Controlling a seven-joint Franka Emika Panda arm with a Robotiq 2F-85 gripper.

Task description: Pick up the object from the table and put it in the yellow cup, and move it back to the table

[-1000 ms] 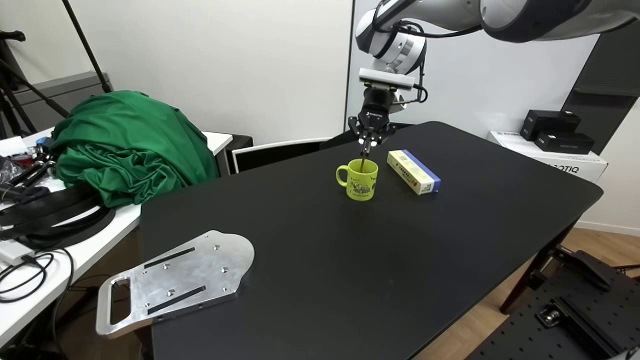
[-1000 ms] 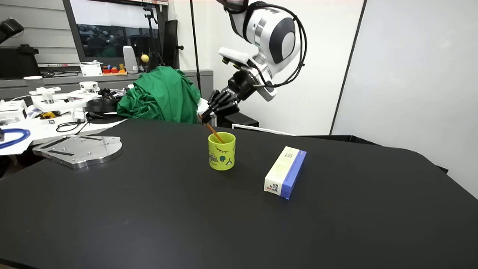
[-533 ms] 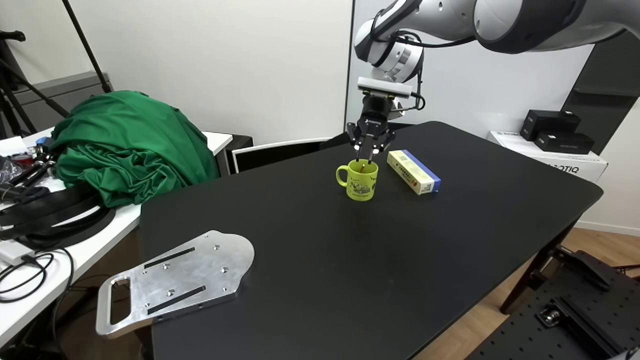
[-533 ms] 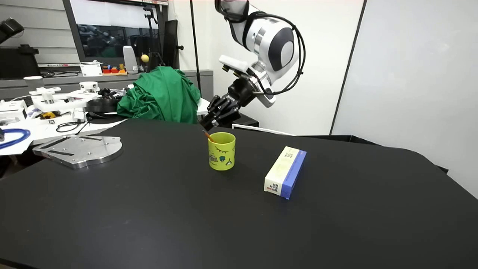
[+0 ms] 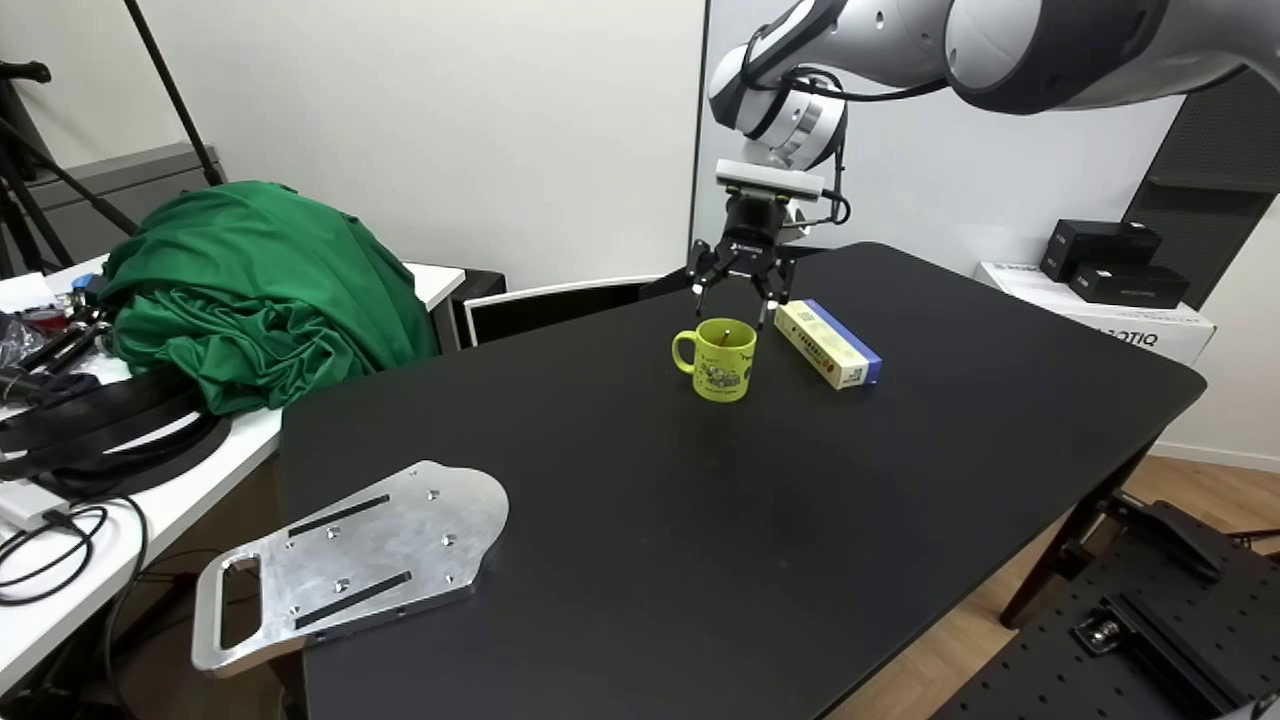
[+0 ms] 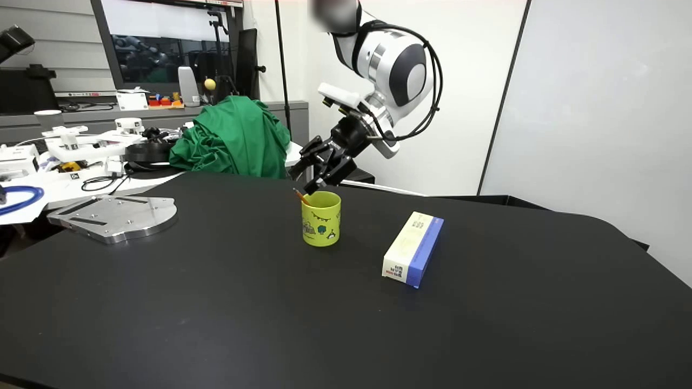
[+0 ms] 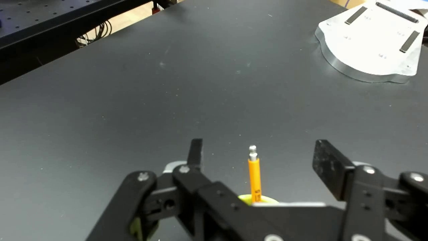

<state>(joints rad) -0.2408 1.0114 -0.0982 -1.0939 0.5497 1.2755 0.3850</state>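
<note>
My end effector (image 5: 732,309) is empty, its 2 fingers (image 7: 329,164) spread wide. The orange stick (image 7: 254,177) leans in the yellow cup (image 6: 321,224), upper end just below their gap; lifting it, I judge, means closing across its tilted long axis.

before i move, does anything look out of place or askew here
The metal plate looks oddly placed: its handle end juts past the edge of the table. Otherwise nothing stands out; the cup is upright, the orange stick leaning inside.
</note>
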